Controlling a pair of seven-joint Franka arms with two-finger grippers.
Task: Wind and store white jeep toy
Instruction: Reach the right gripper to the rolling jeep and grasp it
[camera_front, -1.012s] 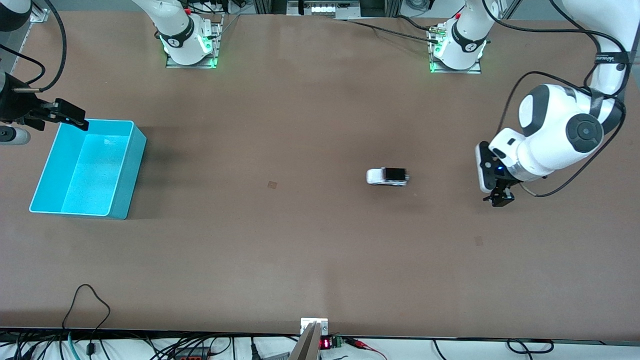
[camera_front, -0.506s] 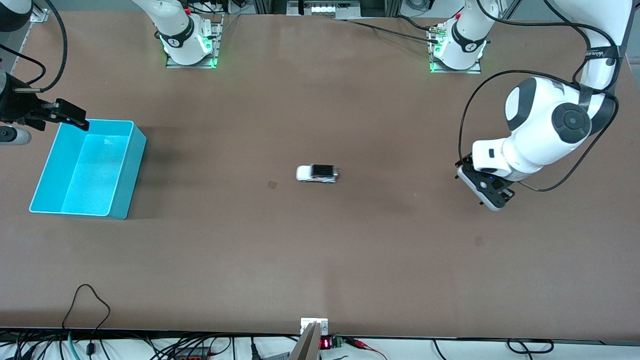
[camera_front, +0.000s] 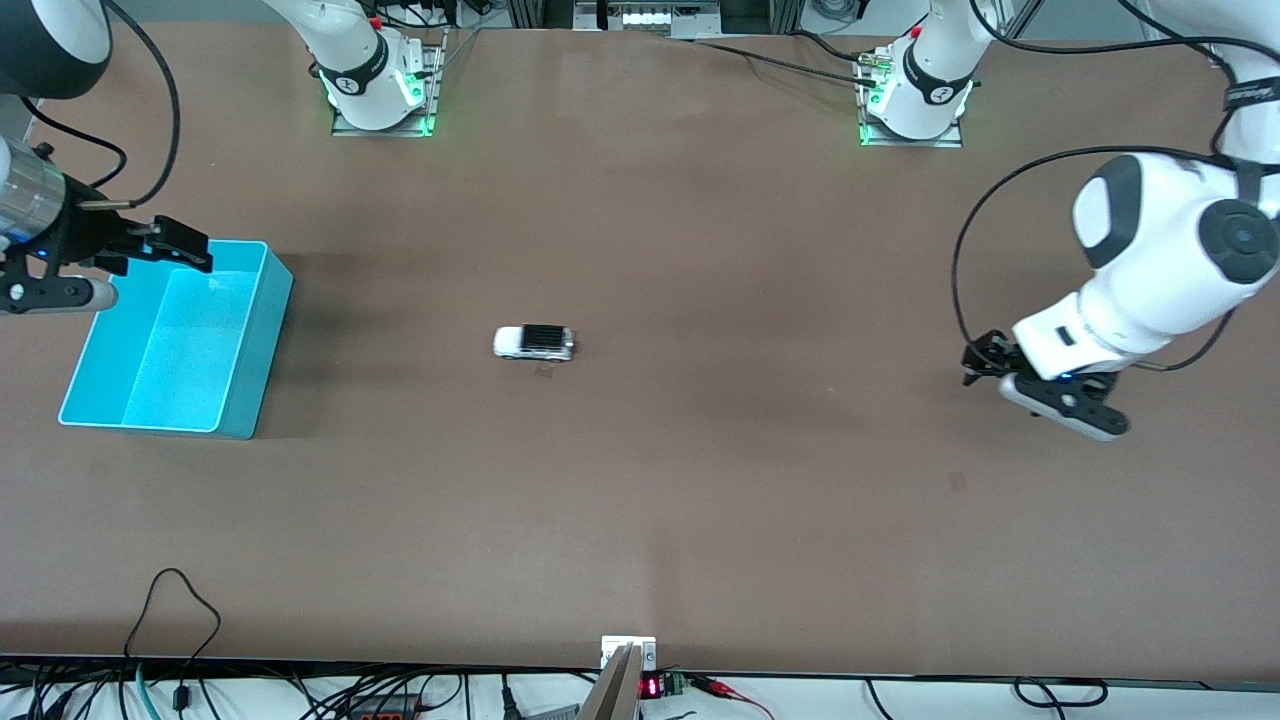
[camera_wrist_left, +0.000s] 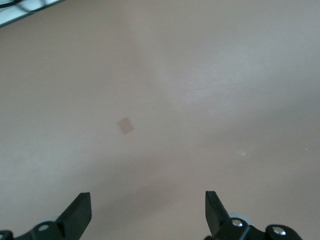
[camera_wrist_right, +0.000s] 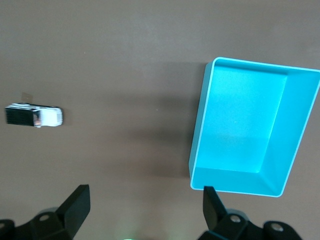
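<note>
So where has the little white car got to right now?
In the front view the white jeep toy sits alone on the table's middle, between the cyan bin and the left claw, touched by neither.

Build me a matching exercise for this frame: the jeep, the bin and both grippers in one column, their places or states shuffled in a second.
1. white jeep toy
2. cyan bin
3. left gripper
4. right gripper

A. open, over the bin's rim
B. empty, at the right arm's end
C. on its wheels, mid-table
D. open, over bare table at the left arm's end

Pairs: 1-C, 2-B, 3-D, 4-A
</note>
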